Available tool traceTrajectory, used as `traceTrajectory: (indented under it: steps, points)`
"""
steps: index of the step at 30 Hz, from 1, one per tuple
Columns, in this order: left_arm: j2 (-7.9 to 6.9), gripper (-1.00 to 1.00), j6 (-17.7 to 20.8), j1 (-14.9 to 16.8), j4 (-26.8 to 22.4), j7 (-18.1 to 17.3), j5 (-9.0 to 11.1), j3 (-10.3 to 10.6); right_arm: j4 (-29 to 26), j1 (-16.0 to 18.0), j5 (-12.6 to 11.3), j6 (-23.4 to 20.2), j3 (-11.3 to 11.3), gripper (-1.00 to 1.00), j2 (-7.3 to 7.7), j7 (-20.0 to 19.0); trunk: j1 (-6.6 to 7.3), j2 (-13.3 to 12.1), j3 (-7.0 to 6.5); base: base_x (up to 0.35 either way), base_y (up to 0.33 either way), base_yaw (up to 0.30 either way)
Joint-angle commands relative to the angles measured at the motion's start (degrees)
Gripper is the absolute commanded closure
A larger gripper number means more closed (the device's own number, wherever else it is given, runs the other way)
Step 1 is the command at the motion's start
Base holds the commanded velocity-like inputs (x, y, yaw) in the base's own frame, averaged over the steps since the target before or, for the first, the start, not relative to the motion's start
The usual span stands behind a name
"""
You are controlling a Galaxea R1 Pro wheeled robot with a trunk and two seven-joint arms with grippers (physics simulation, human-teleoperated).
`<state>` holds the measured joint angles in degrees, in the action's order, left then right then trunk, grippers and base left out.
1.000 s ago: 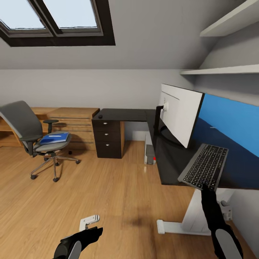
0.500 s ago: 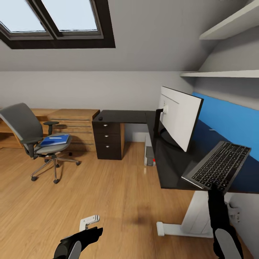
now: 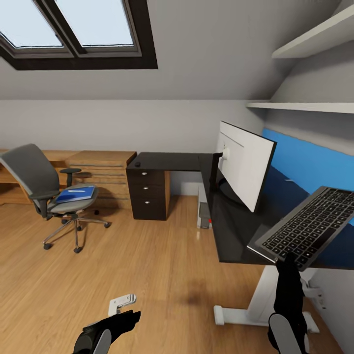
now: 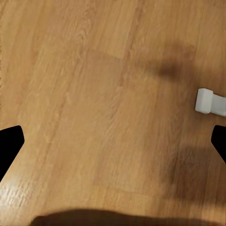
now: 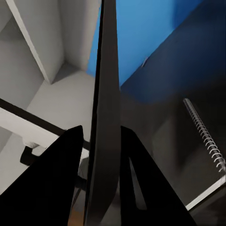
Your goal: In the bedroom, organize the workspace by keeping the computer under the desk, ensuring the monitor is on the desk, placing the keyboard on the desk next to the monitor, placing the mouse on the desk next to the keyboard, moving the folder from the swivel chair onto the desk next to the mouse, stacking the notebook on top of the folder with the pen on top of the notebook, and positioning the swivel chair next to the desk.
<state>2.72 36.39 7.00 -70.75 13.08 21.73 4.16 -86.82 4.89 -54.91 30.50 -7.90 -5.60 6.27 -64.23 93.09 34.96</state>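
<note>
My right gripper (image 3: 285, 256) is shut on the near edge of the silver-grey keyboard (image 3: 309, 225), holding it tilted in the air over the front right of the black desk (image 3: 231, 221). In the right wrist view the keyboard (image 5: 104, 94) stands edge-on between both black fingers (image 5: 61, 174). A dark spiral-bound notebook (image 5: 203, 134) lies on the desk beyond it. The monitor (image 3: 244, 164) stands on the desk, white back towards me. The mouse (image 3: 137, 160) sits at the desk's far corner. The computer (image 3: 203, 209) is under the desk. The blue folder (image 3: 76, 192) lies on the swivel chair (image 3: 42, 187). My left gripper (image 3: 129, 316) (image 4: 113, 143) hangs open over the floor.
A black drawer unit (image 3: 147, 192) stands under the desk's far end, with light-wood shelf units (image 3: 101, 169) beside it. Wall shelves (image 3: 307, 105) jut out above the desk. The desk's white leg (image 3: 260, 300) and foot (image 4: 209, 101) are close to my arms. Open wood floor lies between me and the chair.
The right gripper has lifted the keyboard and carried it to the right, tilted more steeply. The view has tipped slightly. The left arm has stayed put.
</note>
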Motion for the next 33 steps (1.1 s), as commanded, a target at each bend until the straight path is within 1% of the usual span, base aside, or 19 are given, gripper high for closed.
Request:
traceTrajectory:
  steps: [1,6,9,11,12,14,16,18,19,20,21,23,25,29,33]
  points:
    - [0.00,-1.00,0.2,0.0,-0.1,0.5,0.6,0.1,0.4,0.0,0.1,0.3,0.0,1.00,-0.10,0.3,0.23,-0.4,-0.13,0.000,0.000,0.000]
    - [0.00,-1.00,0.2,0.0,0.0,0.5,0.7,0.1,1.7,0.0,-1.0,0.5,0.0,1.00,-0.29,1.1,1.33,-2.4,-1.03,0.000,0.000,0.000]
    - [-0.06,-1.00,0.2,0.0,1.2,0.6,0.7,0.1,2.0,0.1,-1.4,-5.3,-0.1,1.00,0.03,1.5,1.99,-3.6,-1.56,0.000,0.000,0.000]
    - [-0.08,-1.00,0.2,0.0,1.3,0.6,0.6,0.1,1.7,0.0,-1.5,-10.3,-0.6,1.00,0.16,1.5,2.43,-4.4,-1.92,0.000,0.000,0.000]
    - [-0.08,-1.00,0.2,0.0,1.3,0.6,0.6,0.1,1.6,0.0,-1.5,-11.1,-0.9,1.00,0.17,1.6,2.65,-4.8,-2.10,0.000,0.000,0.000]
    - [-0.08,-1.00,0.2,0.0,1.4,0.6,0.6,0.1,1.0,0.0,-1.5,-13.5,-2.5,1.00,0.21,2.2,3.09,-5.6,-2.46,0.000,0.000,0.000]
    - [-0.08,-1.00,0.2,0.0,1.4,0.6,0.6,0.1,-0.4,0.0,-1.5,-16.3,-3.7,1.00,0.26,4.4,3.53,-6.4,-2.82,0.000,0.000,0.000]
    - [-0.11,-1.00,0.2,0.0,1.4,0.6,0.5,0.1,-2.0,0.0,-1.5,-20.7,-4.9,1.00,0.37,6.9,3.96,-7.2,-3.18,0.000,0.000,0.000]
    - [-0.17,-1.00,0.2,0.0,1.4,0.6,0.5,0.1,-2.4,0.0,-1.5,-22.9,-6.1,1.00,0.45,7.6,4.18,-7.6,-3.36,0.000,0.000,0.000]
    - [-0.21,-1.00,0.2,0.0,1.4,0.6,0.4,0.1,-2.7,0.0,-1.5,-25.4,-8.5,1.00,0.49,8.2,4.40,-8.0,-3.54,0.000,0.000,0.000]
    - [-0.23,-1.00,0.2,0.0,1.4,0.6,0.4,0.1,-2.9,0.0,-1.6,-26.3,-9.8,1.00,0.49,8.4,4.62,-8.4,-3.72,0.000,0.000,0.000]
    - [-0.25,-1.00,0.2,0.0,1.4,0.6,0.4,0.1,-3.0,0.0,-1.6,-27.3,-11.3,1.00,0.50,8.6,5.06,-9.2,-4.08,0.000,0.000,0.000]
    - [-0.25,-1.00,0.2,0.0,1.4,0.6,0.4,0.1,-3.1,0.0,-1.6,-27.7,-12.1,1.00,0.49,8.2,5.50,-10.0,-4.44,0.000,0.000,0.000]
    - [-0.26,-1.00,0.2,0.0,1.4,0.6,0.4,0.1,-3.0,0.0,-1.6,-27.9,-12.5,1.00,0.28,4.9,6.38,-11.6,-5.16,0.000,0.000,0.000]
    - [-0.26,-1.00,0.2,0.0,1.4,0.6,0.4,0.1,-2.9,0.0,-1.6,-28.5,-12.4,1.00,0.36,3.8,7.26,-13.2,-5.87,0.000,0.000,0.000]
